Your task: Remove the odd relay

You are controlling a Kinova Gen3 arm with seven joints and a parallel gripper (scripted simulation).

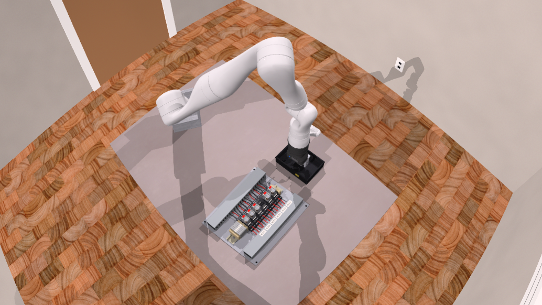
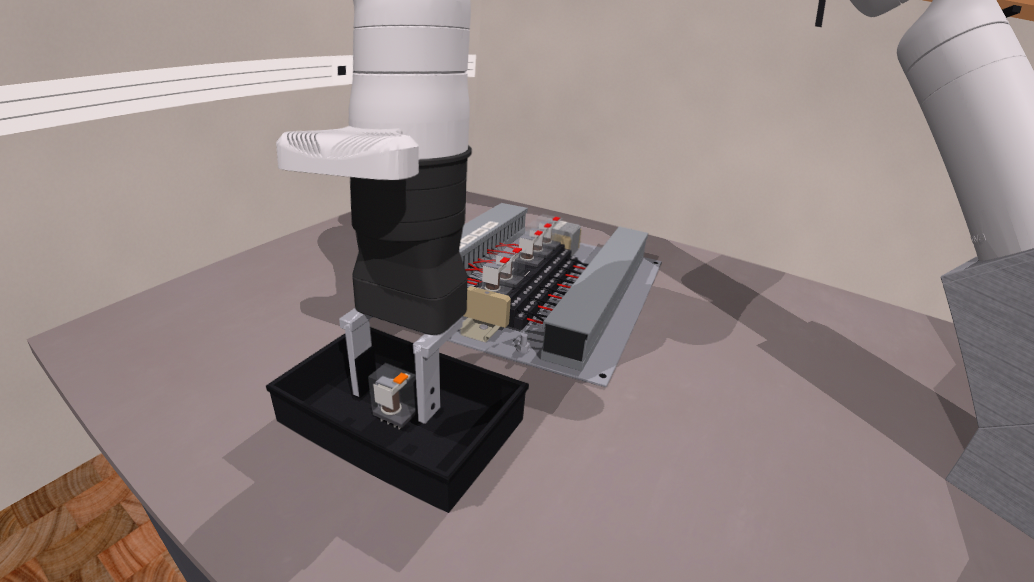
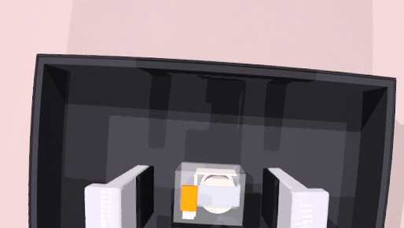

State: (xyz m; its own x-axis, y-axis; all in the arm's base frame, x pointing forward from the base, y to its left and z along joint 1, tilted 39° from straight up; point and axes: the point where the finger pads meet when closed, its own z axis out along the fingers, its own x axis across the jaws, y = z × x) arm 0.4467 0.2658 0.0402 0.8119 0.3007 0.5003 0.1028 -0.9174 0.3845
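The relay with the orange button (image 2: 390, 396) (image 3: 210, 194) stands upright on the floor of the black parts tray (image 2: 473, 442) (image 3: 51, 130) (image 1: 317, 165). My gripper (image 2: 394, 401) (image 3: 207, 191) is open, its two fingers reaching down into the tray on either side of the relay with a gap on each side. The grey relay panel (image 1: 227, 211) (image 2: 600, 289) lies flat on the table beside the tray, with a row of red-buttoned relays (image 1: 258, 206) (image 2: 530, 245) plugged in.
The arm's grey base block (image 1: 189, 121) (image 2: 994, 375) stands at the far side of the table. A beige block (image 2: 488, 307) sits at the panel's end nearest the tray. The table's edge (image 2: 94, 426) runs close to the tray.
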